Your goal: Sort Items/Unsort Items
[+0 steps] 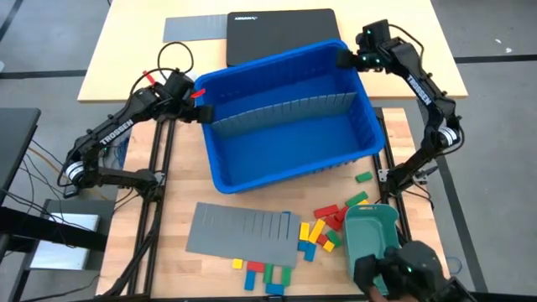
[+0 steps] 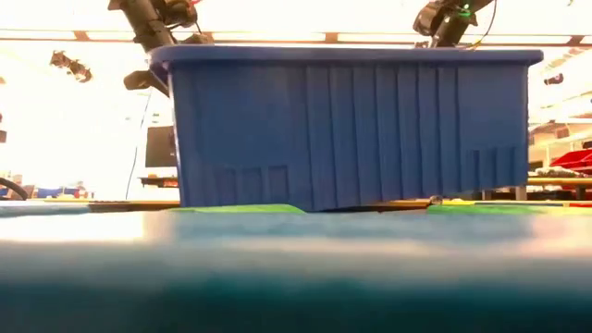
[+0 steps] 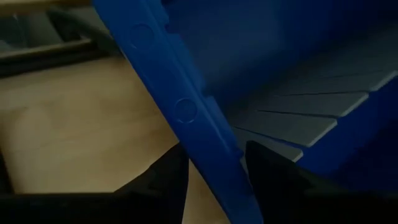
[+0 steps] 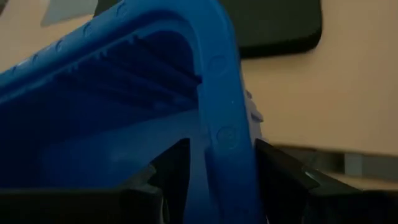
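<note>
Left gripper (image 1: 200,114) clamped on left rim of blue bin (image 1: 277,172), one finger (image 3: 163,177) outside the wall, other inside, rim pinched between; left arm reaching in from table's left edge; bin tilted, lifted off the table at one side in low view, a grey slotted divider (image 1: 294,107) standing across its inside, no blocks visible inside from above; black laptop (image 1: 281,33) closed behind the bin, grey sheet (image 1: 195,27) beside it; flat grey slotted divider sheet (image 1: 242,232) lying on table in front of bin; small blocks (image 1: 312,233) red, yellow, green, blue scattered on table near front edge, between divider sheet and teal-green tray (image 1: 372,235), a few just beside the sheet's front edge, one green block (image 1: 363,177) apart, nearer the bin's right front corner; tray at front right, some blocks touching its left side; right gripper (image 1: 346,60) clenched on bin's back right corner rim, fingers (image 4: 168,165) astride the rim in right wrist view; right arm arching along table's right side.
</note>
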Robot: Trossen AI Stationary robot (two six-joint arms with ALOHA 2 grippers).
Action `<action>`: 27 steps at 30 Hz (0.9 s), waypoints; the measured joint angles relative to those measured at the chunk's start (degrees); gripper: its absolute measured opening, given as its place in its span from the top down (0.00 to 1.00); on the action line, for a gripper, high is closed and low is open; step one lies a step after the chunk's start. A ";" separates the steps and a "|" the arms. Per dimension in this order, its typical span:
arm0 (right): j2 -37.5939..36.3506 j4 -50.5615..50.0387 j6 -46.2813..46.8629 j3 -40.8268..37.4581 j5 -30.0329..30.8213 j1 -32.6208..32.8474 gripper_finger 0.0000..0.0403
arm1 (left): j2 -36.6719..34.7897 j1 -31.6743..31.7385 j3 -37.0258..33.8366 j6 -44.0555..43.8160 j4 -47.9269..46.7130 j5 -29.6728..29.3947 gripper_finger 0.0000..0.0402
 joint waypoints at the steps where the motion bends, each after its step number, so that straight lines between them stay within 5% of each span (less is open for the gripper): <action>1: 0.87 0.88 0.03 0.40 0.60 -0.12 0.59 | -0.01 0.00 0.00 0.00 0.39 -0.05 0.60; 9: 11.17 10.41 -1.34 7.17 0.77 -0.31 0.59 | 0.74 0.02 0.00 -2.15 -1.59 0.10 0.60; 24: 32.89 12.29 -5.62 37.06 1.61 -0.38 0.56 | 1.27 -0.24 -0.50 -5.13 -1.48 3.90 0.59; 27: 33.06 19.79 -5.18 37.58 -2.67 0.11 0.53 | 1.38 -0.41 -0.35 -2.81 2.77 4.34 0.57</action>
